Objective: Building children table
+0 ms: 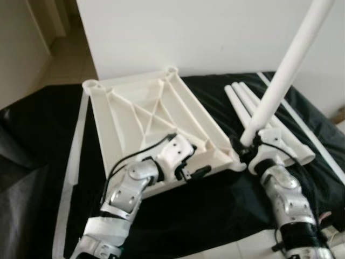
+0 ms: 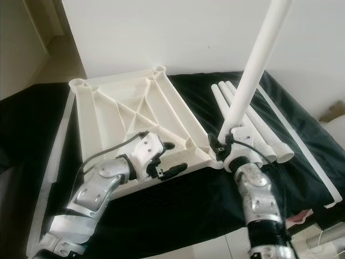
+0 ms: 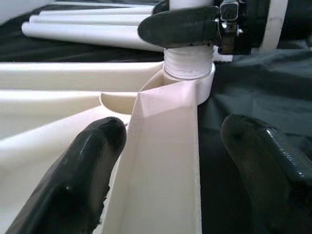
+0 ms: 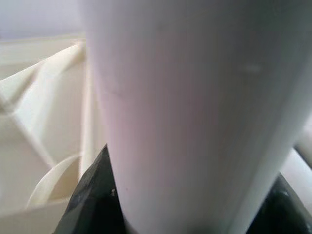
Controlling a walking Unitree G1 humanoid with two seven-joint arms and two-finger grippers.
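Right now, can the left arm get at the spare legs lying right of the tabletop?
Probably not. The left gripper straddles the tabletop rim, fingers open, and the right gripper with its upright leg in the corner socket stands between it and the spare legs.

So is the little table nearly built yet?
Not yet. The upside-down white plastic tabletop has no finished legs. The right gripper holds the first white tube leg in the near corner socket; the left gripper straddles the rim. Three white tubes wait.

We note soft, even daylight; white wall (image 1: 215, 38) slightly overexposed; head views mildly hazy; right wrist close-up badly out of focus.
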